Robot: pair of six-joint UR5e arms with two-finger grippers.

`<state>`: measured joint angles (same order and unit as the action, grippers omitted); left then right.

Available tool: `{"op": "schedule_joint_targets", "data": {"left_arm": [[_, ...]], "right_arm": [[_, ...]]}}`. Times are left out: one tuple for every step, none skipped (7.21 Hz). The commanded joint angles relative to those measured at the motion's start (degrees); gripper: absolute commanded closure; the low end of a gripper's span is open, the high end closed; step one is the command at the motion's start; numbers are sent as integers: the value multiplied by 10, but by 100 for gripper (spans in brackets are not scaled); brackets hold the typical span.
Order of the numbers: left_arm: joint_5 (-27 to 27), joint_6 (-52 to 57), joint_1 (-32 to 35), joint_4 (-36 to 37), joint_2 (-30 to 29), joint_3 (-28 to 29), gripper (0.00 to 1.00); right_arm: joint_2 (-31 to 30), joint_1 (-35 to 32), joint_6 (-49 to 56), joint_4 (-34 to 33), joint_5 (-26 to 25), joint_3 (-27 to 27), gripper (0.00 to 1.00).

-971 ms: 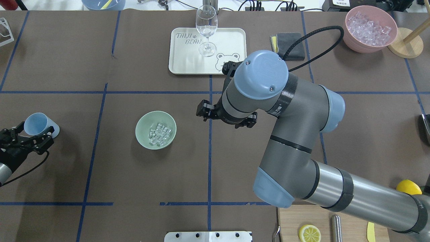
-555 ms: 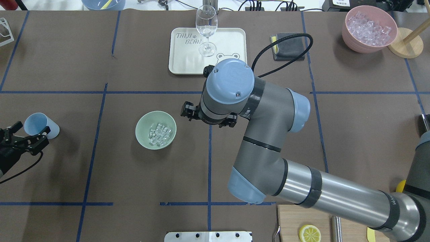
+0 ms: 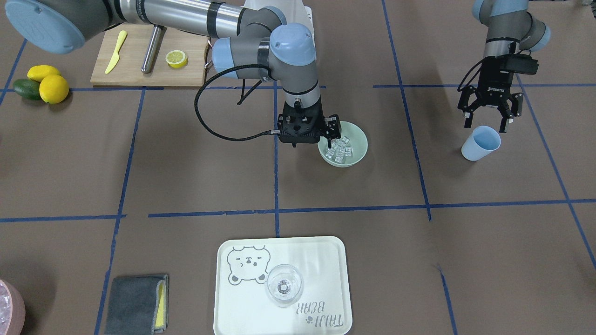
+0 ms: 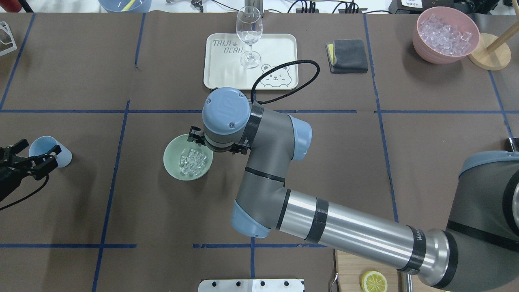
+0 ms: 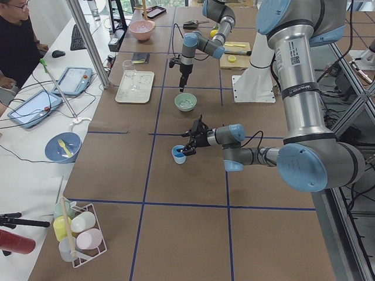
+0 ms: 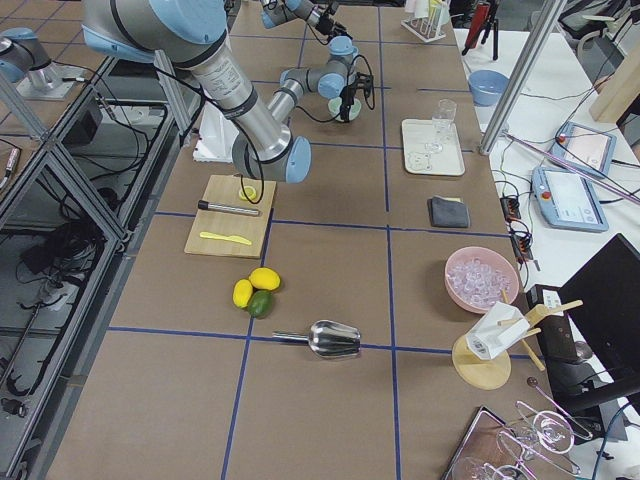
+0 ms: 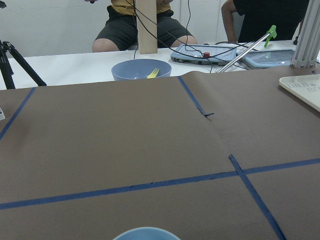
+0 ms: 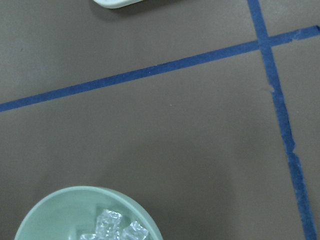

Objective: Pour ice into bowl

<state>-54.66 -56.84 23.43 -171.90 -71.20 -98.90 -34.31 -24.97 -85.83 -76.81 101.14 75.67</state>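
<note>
Front-facing cam: right gripper hangs over the bowl edge, fingers spread, ice piled inside, and left gripper has fingers spread by the blue cup.

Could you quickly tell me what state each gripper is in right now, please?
Left gripper: open, empty, by the light blue cup.
Right gripper: open, empty, at the pale sage-green round bowl's rim.

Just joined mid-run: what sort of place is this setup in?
Probably a robotics lab, not a kitchen: blue tape grid across the paper-covered table, an operator beside control tablets, and aluminium frame posts.
</note>
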Motion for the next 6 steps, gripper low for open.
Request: {"op": "schedule_joint_targets", "data": {"left_arm": [[-70,61,61,12,-2,-7,0],[-83,86,78,32,-4,-9,0],[-114,93,87,44,-10,-9,0],[-145,93,106,71,-15,-9,0],[-176,132,135,141,-40,-21,0],[-184,177,162,148,-59,-21,0]], "right_arm": [[10,18,0,5,-18,-22,0],[14,24,1,12,-26,-36,0],[14,26,1,17,-27,-43,0],[14,28,1,18,-27,-46,6],[14,28,0,18,-27,-47,27],[14,30,0,18,-27,-47,60]]}}
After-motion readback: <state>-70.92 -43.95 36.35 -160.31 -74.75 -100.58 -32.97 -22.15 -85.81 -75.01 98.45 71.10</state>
